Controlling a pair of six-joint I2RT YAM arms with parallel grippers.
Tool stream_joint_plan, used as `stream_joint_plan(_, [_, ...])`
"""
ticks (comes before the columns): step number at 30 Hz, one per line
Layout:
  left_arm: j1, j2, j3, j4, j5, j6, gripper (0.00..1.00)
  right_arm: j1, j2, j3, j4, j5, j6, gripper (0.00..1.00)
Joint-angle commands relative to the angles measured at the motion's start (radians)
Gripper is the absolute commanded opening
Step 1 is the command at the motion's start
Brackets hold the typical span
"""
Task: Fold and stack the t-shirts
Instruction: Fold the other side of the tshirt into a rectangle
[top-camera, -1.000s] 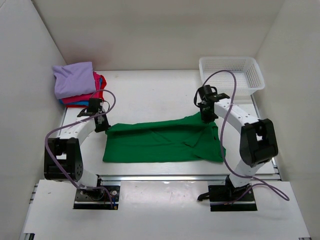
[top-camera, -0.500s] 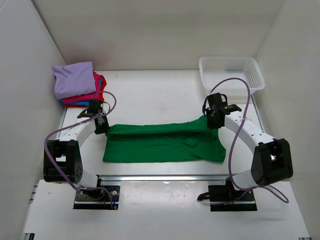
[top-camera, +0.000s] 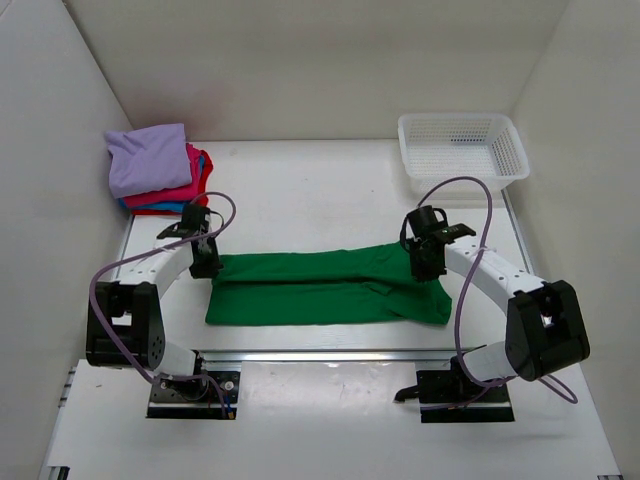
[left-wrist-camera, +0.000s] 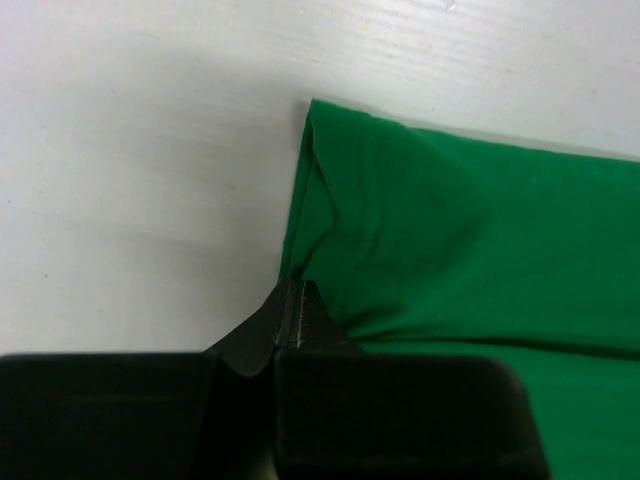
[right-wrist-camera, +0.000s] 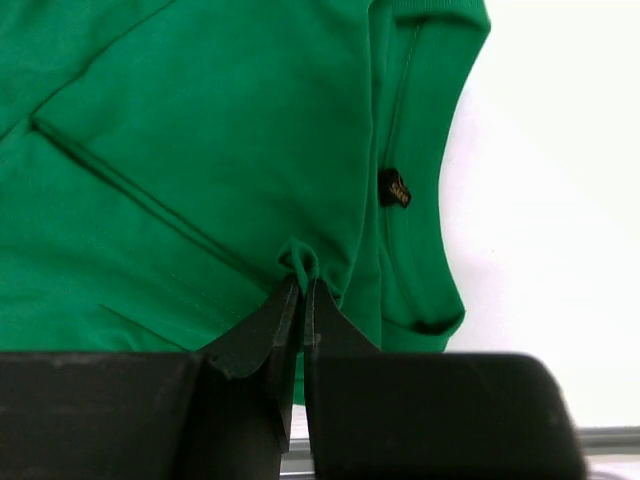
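A bright green t-shirt (top-camera: 320, 288) lies in a long flat band across the middle of the table. My left gripper (top-camera: 207, 266) is shut on its far left corner, with the cloth (left-wrist-camera: 450, 220) pinched at my fingertips (left-wrist-camera: 292, 300). My right gripper (top-camera: 425, 268) is shut on a fold of the shirt (right-wrist-camera: 200, 150) near its right end, a small bunch of cloth caught between the tips (right-wrist-camera: 303, 283). The collar with its dark label (right-wrist-camera: 395, 187) lies to the right of them. A stack of folded shirts, lavender (top-camera: 148, 158) over pink-red and blue, sits at the back left.
A white plastic mesh basket (top-camera: 462, 148) stands at the back right. White walls close in the table on three sides. The metal rail of the table's front edge (top-camera: 340, 352) runs just beyond the shirt's near edge.
Both grippers have moved toward the near edge, pulling the shirt's far edge over the near half. The shirt is now a narrower band. The right arm has swung outward and lower.
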Motion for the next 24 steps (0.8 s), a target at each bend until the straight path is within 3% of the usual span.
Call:
stream_joint_plan(1, [-0.005,-0.058,-0.016,-0.029,0.003,0.016,0.0,0.005,-0.032,-0.026,-0.014,0.01,0.034,0.0])
stream_joint_plan(8, [-0.012,-0.069,-0.019,-0.046,-0.009,0.013,0.0,0.007,-0.023,-0.055,-0.02,0.012,0.048,0.0])
stream_joint_plan(18, [-0.021,-0.087,-0.005,-0.041,-0.14,0.056,0.0,-0.01,-0.01,-0.088,-0.006,0.02,0.04,0.04])
stream_joint_plan(20, [-0.015,-0.081,0.008,-0.055,-0.17,0.061,0.12,-0.001,-0.017,-0.086,-0.009,0.035,0.046,0.12])
stream_joint_plan(24, [-0.002,-0.092,0.047,-0.064,-0.237,0.072,0.56,-0.006,-0.058,-0.066,-0.049,0.062,0.042,0.3])
